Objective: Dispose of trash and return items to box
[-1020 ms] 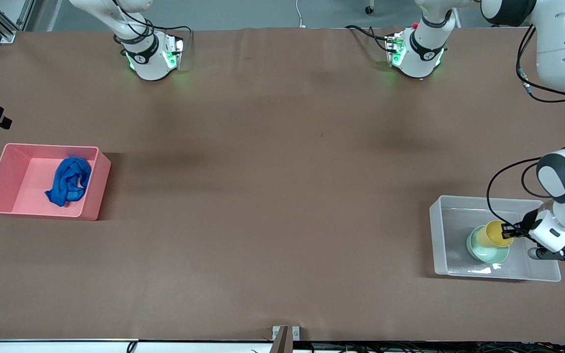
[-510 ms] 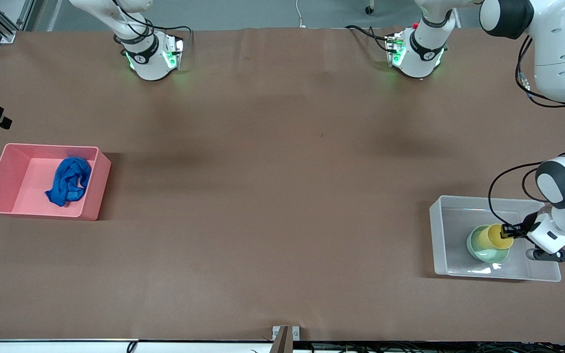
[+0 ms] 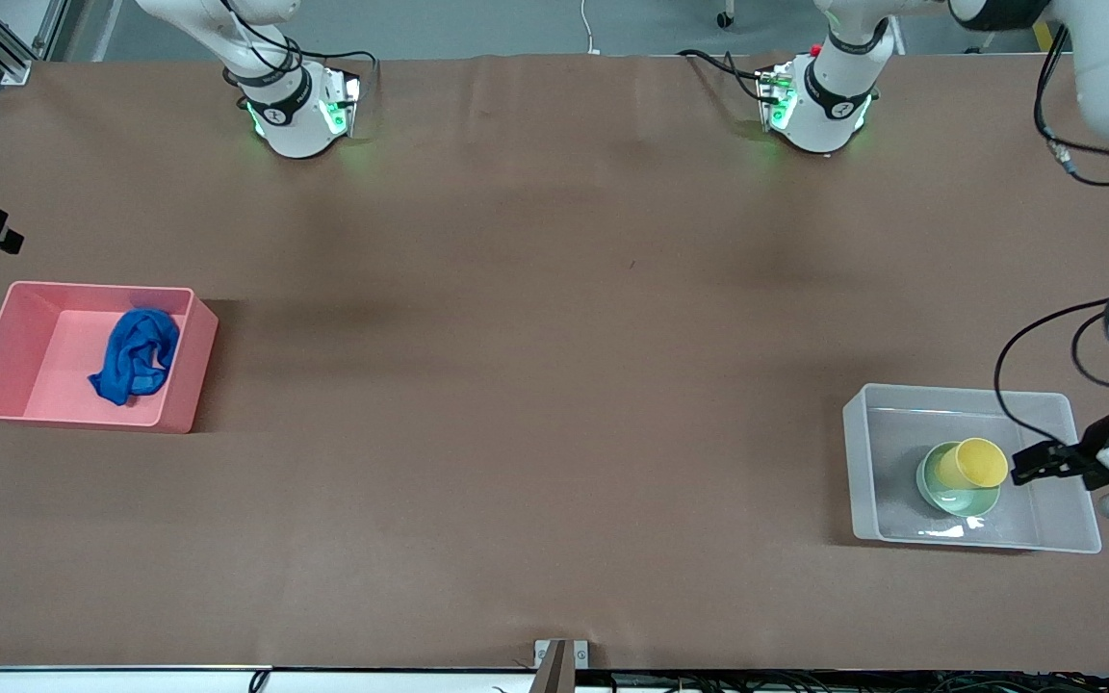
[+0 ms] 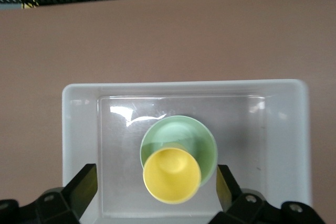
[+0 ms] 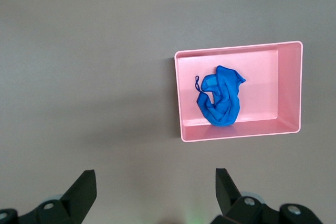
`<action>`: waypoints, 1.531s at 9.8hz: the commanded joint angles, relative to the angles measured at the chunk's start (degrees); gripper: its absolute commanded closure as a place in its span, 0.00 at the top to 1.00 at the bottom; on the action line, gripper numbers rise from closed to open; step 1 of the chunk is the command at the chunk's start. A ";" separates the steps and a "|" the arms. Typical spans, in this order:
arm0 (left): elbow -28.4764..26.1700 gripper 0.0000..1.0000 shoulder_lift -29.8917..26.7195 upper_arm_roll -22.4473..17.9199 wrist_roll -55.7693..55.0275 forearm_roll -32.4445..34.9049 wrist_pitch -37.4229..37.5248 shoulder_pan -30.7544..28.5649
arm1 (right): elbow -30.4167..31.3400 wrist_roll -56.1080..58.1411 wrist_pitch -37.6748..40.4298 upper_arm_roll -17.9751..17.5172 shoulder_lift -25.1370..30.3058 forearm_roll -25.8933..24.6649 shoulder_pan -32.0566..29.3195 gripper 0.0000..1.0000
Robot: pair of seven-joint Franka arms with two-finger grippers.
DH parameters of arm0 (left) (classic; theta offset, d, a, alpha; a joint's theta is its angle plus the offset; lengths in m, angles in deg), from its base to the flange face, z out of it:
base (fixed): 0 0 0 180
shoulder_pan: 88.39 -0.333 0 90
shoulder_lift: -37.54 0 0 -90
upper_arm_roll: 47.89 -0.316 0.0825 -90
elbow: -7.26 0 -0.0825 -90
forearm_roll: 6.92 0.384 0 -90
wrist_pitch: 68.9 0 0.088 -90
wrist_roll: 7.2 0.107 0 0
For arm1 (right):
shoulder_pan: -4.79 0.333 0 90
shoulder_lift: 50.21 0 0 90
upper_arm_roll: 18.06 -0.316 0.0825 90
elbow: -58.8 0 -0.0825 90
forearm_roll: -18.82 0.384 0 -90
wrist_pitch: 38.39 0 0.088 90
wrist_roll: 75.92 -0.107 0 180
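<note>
The yellow cup (image 3: 971,463) rests tilted in the mint-green bowl (image 3: 949,498), inside the clear box (image 3: 860,462) at the left arm's end of the table. My left gripper (image 3: 1032,465) is open and empty, over the box's end beside the cup and apart from it. In the left wrist view the cup (image 4: 172,176) and bowl (image 4: 195,135) sit in the box (image 4: 79,129) between the spread fingers of my left gripper (image 4: 156,178). The blue rag (image 3: 136,356) lies in the pink bin (image 3: 54,346). My right gripper (image 5: 155,177) is open, high over bare table, with rag (image 5: 223,100) and bin (image 5: 236,136) in view.
Both arm bases (image 3: 295,115) (image 3: 819,106) stand along the table edge farthest from the front camera. A black cable (image 3: 1007,385) from the left arm loops over the clear box. A small metal bracket (image 3: 559,654) sits at the table edge nearest the front camera.
My left gripper has let go of the yellow cup and drawn back toward the left arm's end of the table. The cup stays in the bowl.
</note>
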 commanded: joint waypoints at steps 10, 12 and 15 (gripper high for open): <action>-6.42 1.00 -33.81 13.89 -19.59 11.60 33.75 0.95 | 0.53 -2.11 -0.13 -0.32 0.42 -0.71 0.21 1.00; -0.68 1.00 -29.31 13.89 -19.69 11.77 35.86 2.18 | 0.53 -2.11 0.13 -0.32 0.42 -0.71 0.12 1.00; -1.10 1.00 -29.29 11.78 -19.94 10.90 35.87 3.41 | 0.53 -2.02 0.13 -0.32 0.42 -0.71 0.12 1.00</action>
